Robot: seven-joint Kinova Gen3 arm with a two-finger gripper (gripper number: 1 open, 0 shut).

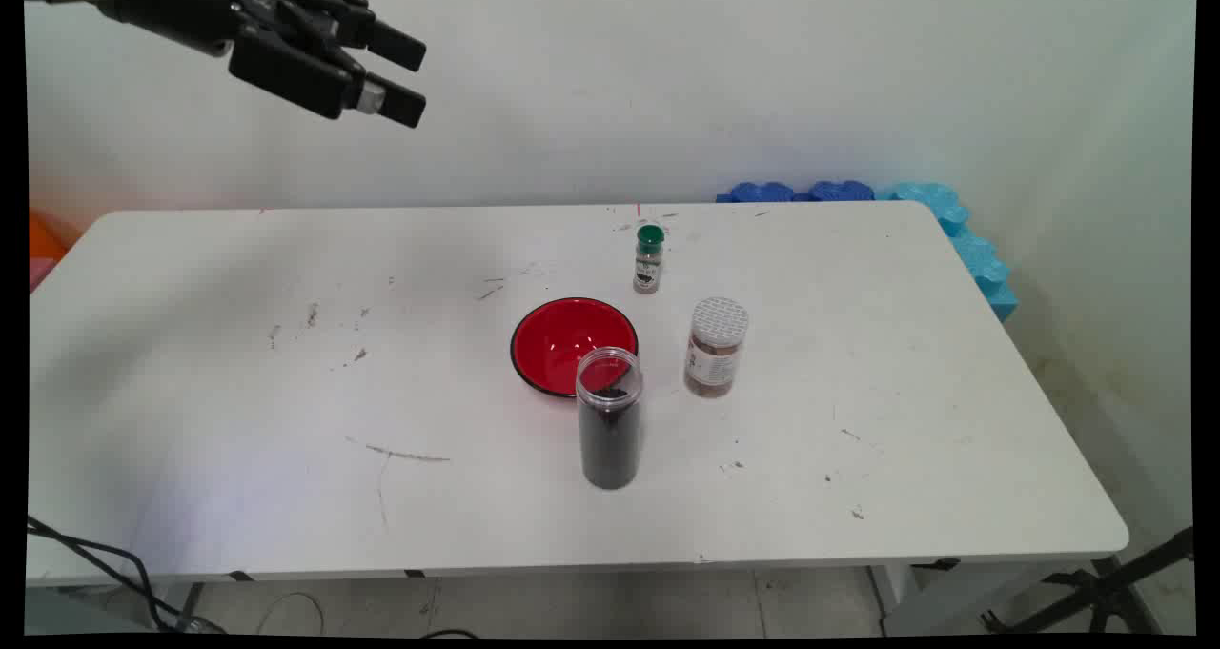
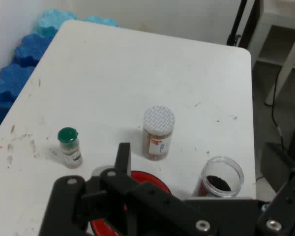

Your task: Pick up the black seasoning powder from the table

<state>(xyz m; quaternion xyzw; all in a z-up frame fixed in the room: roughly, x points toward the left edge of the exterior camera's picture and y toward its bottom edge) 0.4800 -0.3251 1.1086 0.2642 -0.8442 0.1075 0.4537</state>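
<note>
Your gripper [image 1: 408, 79] hung with fingers parted, holding nothing, high above the table, off to one side of the red bowl [image 1: 562, 342] and open jar [image 1: 609, 430].

In the hand view, most of the red bowl [image 2: 152, 183] is covered by the pincer's [image 2: 119, 162] black linkage; only slivers of its rim are seen. The lower part of the open clear jar [image 2: 222, 178] is hidden there too. The pincer's right finger is seen at the right edge of that view. In the main view, the arm behind the pincer [image 1: 405, 77] is cut off by the top left corner. The bowl's [image 1: 562, 339] near rim is overlapped by the jar [image 1: 610, 430]. The label print on the green-capped bottle [image 1: 648, 260] and on the white-lidded jar [image 1: 715, 349] is too small to be read.
</note>
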